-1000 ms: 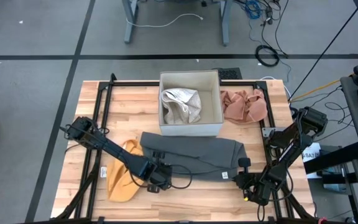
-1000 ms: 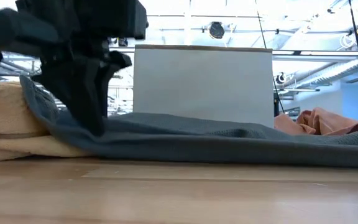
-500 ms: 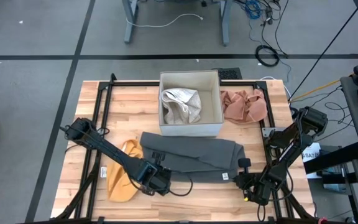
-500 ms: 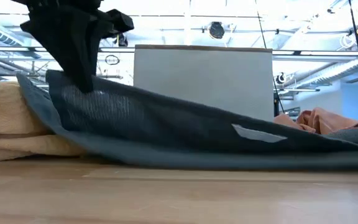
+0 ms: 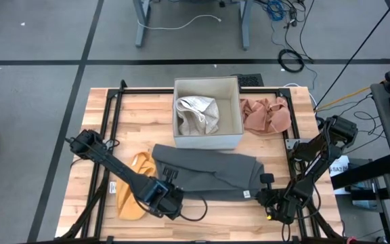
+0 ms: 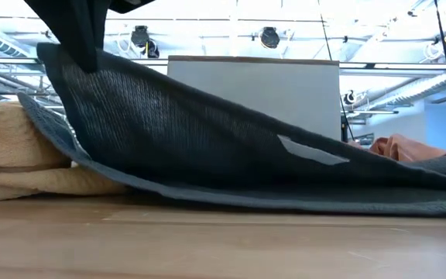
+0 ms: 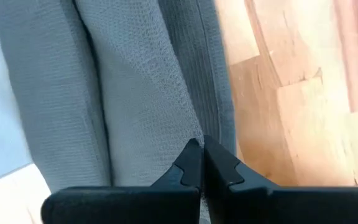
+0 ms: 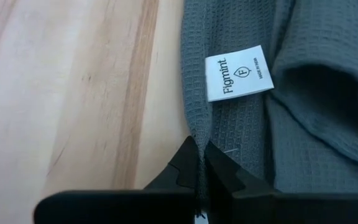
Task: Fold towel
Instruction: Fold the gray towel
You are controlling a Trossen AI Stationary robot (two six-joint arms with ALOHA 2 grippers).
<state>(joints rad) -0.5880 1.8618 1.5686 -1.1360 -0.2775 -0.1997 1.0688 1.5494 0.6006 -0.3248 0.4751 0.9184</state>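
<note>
The gray towel point(image 5: 208, 173) lies in the middle of the desk point(image 5: 147, 112), near its front edge. The left gripper point(image 5: 170, 198) pinches the towel's front left corner and holds it up. The right gripper point(image 5: 268, 198) pinches the front right corner, next to a white label point(image 8: 238, 73). A white box point(image 5: 207, 112) sits just behind the towel. A tan cloth point(image 5: 133, 193) lies near the desk's front left corner, and a pink cloth point(image 5: 267, 114) lies by the back right corner.

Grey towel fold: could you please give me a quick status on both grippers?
Left gripper shut on grey towel, near edge lifted. Right gripper shut on towel edge by its label. Yellow cloth lies beside the left end.
</note>
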